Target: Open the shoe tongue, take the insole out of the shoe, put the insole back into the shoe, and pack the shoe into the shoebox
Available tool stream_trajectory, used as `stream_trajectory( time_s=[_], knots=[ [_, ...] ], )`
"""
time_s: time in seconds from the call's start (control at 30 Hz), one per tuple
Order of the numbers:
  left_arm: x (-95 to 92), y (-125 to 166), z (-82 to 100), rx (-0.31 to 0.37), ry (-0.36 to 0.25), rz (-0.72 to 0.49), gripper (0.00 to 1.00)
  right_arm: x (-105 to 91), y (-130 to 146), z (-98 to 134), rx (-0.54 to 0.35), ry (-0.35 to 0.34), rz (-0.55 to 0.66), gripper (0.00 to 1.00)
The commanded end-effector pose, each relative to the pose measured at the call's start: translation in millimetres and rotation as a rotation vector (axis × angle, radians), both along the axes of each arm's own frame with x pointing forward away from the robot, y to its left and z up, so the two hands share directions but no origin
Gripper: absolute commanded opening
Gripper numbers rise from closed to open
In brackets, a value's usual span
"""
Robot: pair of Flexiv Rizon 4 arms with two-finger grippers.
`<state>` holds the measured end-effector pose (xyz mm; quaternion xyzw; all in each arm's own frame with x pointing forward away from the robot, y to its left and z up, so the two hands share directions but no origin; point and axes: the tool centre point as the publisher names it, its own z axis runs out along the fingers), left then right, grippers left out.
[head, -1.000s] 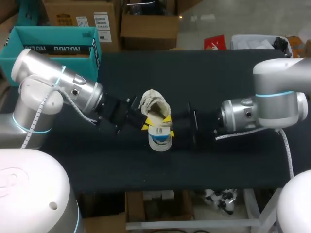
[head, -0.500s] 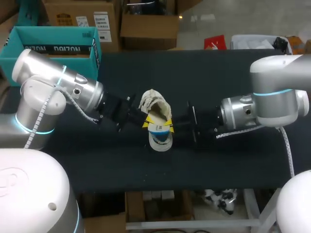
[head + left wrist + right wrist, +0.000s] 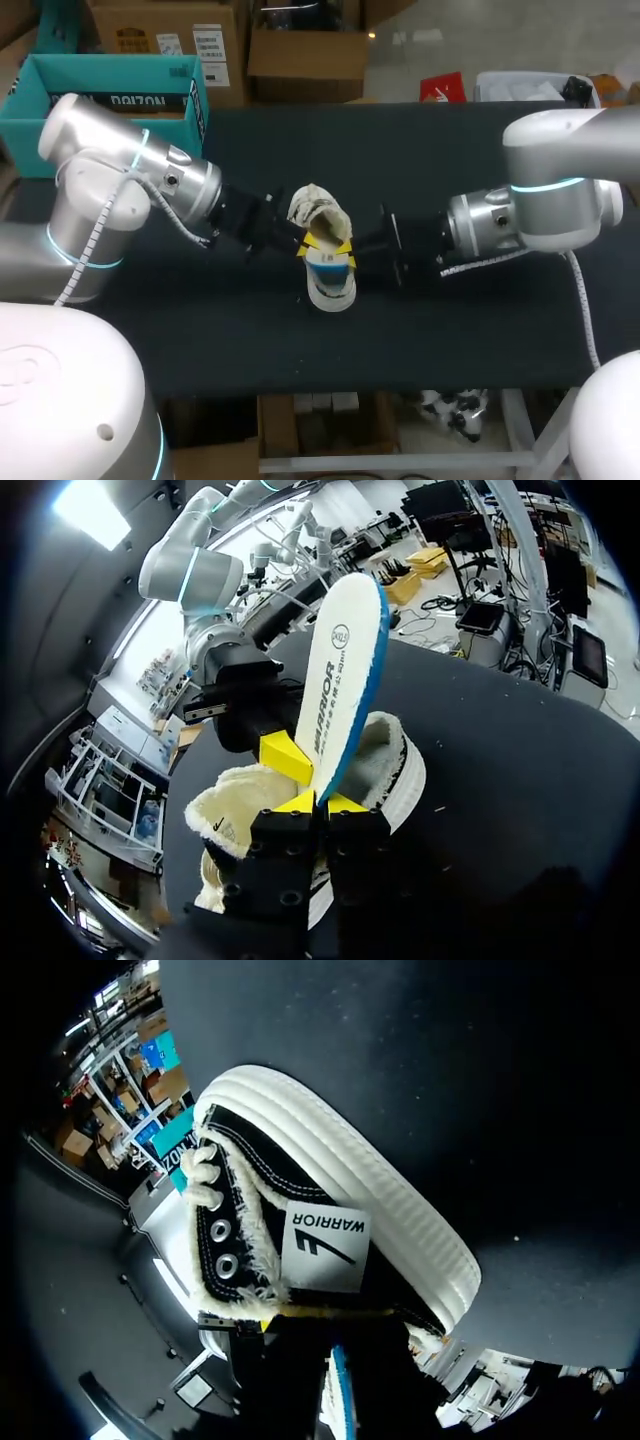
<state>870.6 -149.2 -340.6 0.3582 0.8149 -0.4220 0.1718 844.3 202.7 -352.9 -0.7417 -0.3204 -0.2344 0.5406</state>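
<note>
The shoe (image 3: 320, 215) sits near the middle of the black table (image 3: 450, 160), between our two arms. Our left arm enters from the left side and our right arm from the right; both grippers meet at the shoe.

Left wrist view:
- The shoe (image 3: 388, 765) has a fleece lining, a black upper and a white sole.
- The insole (image 3: 345, 670) stands on end, rising out of the shoe opening and tilting slightly away from the gripper. Its face is white and its edge is blue.
- Our left gripper (image 3: 321, 803) is clamped on the lower edge of the insole, with one yellow tip on each side.
- Our right arm is just beyond the shoe, on the side opposite ours.

Right wrist view:
- The shoe (image 3: 330, 1200) fills the area directly ahead of the gripper. We see its ribbed white sole, black side with eyelets, and fleece trim.
- The blue edge of the insole (image 3: 338, 1390) appears close to the gripper body.

In the head view, our right gripper (image 3: 346, 252) sits against the right side of the shoe. It is grasping, not released.

The teal shoebox (image 3: 110, 62) stands open at the far left corner of the table, well apart from the shoe, behind our left arm.
</note>
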Motion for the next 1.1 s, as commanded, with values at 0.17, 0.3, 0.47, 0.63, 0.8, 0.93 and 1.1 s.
stream_trajectory(
  time_s=[0.17,0.3,0.47,0.63,0.8,0.93,1.1],
  knots=[
    [-12.7,4,5.7,-0.049,0.025,-0.065,0.45,0.2,-1,1,0.005,0.005,-0.011,0.00],
    [-25.4,6,10.8,-0.067,0.008,-0.094,0.36,0.1,-3,0,0.006,0.007,-0.016,0.00],
    [-40.3,1,16.6,-0.087,-0.008,-0.138,0.00,1.4,-4,-2,0.008,0.012,-0.021,0.00],
    [-47.2,-6,16.9,-0.084,-0.018,-0.158,0.00,1.5,-5,-3,0.010,0.016,-0.023,0.00],
    [-40.4,-8,15.9,-0.068,-0.027,-0.142,0.00,-3.4,-4,0,0.017,0.014,-0.016,0.21],
    [-35.1,-7,15.0,-0.055,-0.035,-0.119,0.00,-16.0,-5,10,-0.004,-0.005,-0.025,0.56],
    [-31.1,-7,11.1,-0.042,-0.037,-0.102,0.00,-28.8,-7,21,-0.033,-0.012,-0.038,0.10]
  ],
)
